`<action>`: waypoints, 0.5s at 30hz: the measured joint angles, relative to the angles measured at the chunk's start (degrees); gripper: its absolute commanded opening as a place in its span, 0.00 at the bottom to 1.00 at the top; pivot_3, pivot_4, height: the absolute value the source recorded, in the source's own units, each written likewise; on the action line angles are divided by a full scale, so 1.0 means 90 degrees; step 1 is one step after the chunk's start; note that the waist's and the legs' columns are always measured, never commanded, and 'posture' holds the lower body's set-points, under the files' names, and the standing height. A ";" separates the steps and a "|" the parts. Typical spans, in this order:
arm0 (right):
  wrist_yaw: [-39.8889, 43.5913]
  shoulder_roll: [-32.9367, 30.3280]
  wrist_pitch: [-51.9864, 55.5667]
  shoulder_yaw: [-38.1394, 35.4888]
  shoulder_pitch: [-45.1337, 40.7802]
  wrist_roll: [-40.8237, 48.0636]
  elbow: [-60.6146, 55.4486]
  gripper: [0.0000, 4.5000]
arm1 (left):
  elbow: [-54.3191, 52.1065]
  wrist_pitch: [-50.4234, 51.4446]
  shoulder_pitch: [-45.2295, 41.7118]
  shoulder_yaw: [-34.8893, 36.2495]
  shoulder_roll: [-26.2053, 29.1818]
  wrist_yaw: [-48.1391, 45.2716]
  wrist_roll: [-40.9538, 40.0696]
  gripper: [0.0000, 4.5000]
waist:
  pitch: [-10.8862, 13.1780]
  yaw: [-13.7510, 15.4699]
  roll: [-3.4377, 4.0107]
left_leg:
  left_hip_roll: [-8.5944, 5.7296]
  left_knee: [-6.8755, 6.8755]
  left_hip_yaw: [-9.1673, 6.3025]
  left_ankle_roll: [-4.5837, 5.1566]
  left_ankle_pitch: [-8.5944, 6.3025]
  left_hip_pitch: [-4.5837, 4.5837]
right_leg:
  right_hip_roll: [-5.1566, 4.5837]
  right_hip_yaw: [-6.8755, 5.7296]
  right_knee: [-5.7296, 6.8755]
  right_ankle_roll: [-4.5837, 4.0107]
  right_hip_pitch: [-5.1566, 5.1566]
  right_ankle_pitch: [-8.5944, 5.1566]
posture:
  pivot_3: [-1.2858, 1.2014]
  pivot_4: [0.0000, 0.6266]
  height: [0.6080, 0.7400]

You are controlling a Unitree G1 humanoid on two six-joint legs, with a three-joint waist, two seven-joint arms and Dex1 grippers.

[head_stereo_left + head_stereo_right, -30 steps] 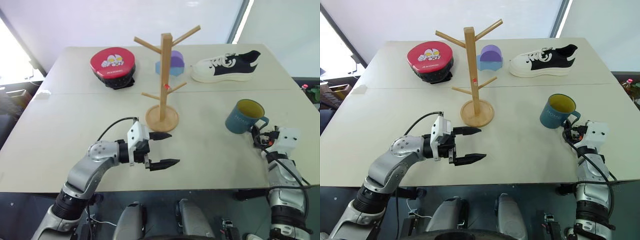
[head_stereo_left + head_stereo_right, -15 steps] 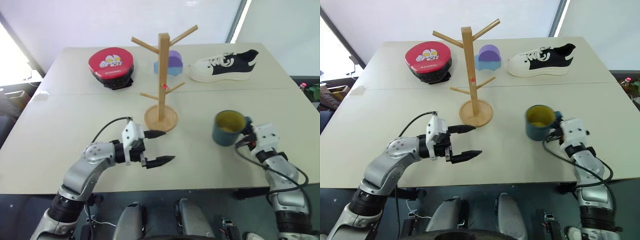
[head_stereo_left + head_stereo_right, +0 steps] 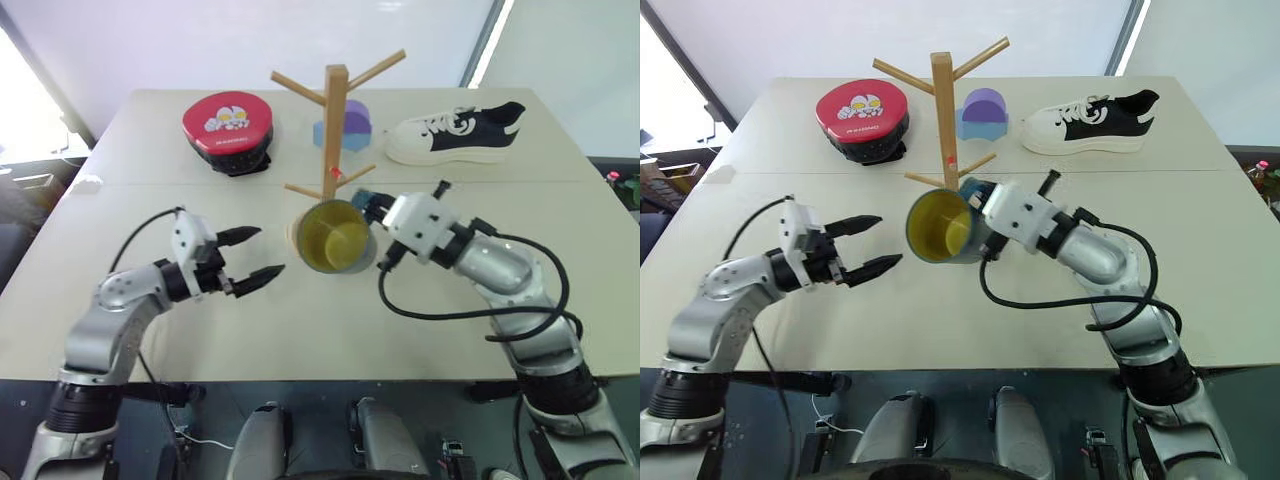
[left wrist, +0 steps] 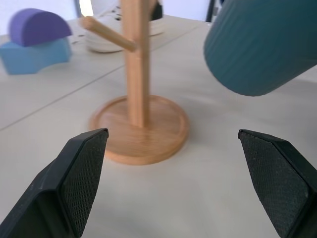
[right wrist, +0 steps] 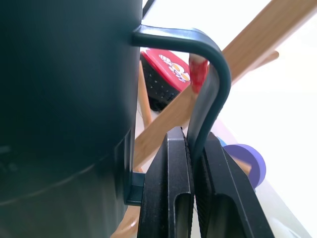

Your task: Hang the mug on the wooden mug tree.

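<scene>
The teal-blue mug (image 3: 335, 238) with its yellow inside hangs in the air, tipped on its side, mouth toward me, just in front of the wooden mug tree (image 3: 335, 130). It hides most of the tree's round base (image 4: 141, 129). My right gripper (image 5: 195, 144) is shut on the mug's loop handle (image 5: 213, 64), which sits close beside the red-tipped peg (image 5: 198, 74). I cannot tell whether handle and peg touch. My left gripper (image 3: 265, 252) is open and holds nothing, low over the table to the left of the mug and tree.
At the back of the table (image 3: 150, 310) lie a red round case (image 3: 228, 130), blue and purple blocks (image 3: 352, 128) behind the tree, and a black-and-white shoe (image 3: 455, 132). A small white object (image 3: 88, 185) rests at the left edge.
My right gripper closed on the mug's handle, lifted the mug and swung it left and up to the tree, tipping it sideways. My left gripper drew away to the left.
</scene>
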 measured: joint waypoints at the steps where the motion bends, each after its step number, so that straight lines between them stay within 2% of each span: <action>1: 0.0001 0.0004 0.0120 0.0033 -0.0056 -0.0013 -0.0012 0.01 | 0.0000 0.0002 -0.0029 0.0009 0.0033 -0.0021 -0.0013 1.00 | 0.0000 -0.0001 0.0000 | -0.0008 -0.0002 0.0000 0.0000 0.0000 -0.0003 | -0.0014 -0.0003 -0.0002 0.0000 -0.0001 0.0000 | 0.52 0.24 0.96; 6: 0.0062 0.0002 0.0530 0.0251 -0.0279 -0.0197 -0.0076 0.01 | 0.0056 0.0017 -0.0131 0.0153 0.0124 -0.0069 -0.0139 1.00 | 0.0000 -0.0035 0.0000 | -0.0018 -0.0001 0.0003 0.0000 0.0000 -0.0030 | -0.0028 -0.0005 -0.0038 0.0003 -0.0007 0.0002 | 0.52 0.24 0.96; 15: 0.0002 0.0131 0.1159 0.0361 -0.0732 -0.0439 -0.0204 0.01 | 0.0047 0.0262 -0.0340 0.0173 0.0198 -0.0121 -0.0423 1.00 | 0.0000 -0.0035 -0.0001 | -0.0018 0.0000 0.0000 -0.0002 0.0001 -0.0068 | -0.0026 -0.0009 -0.0025 0.0018 -0.0050 0.0012 | 0.52 0.24 0.96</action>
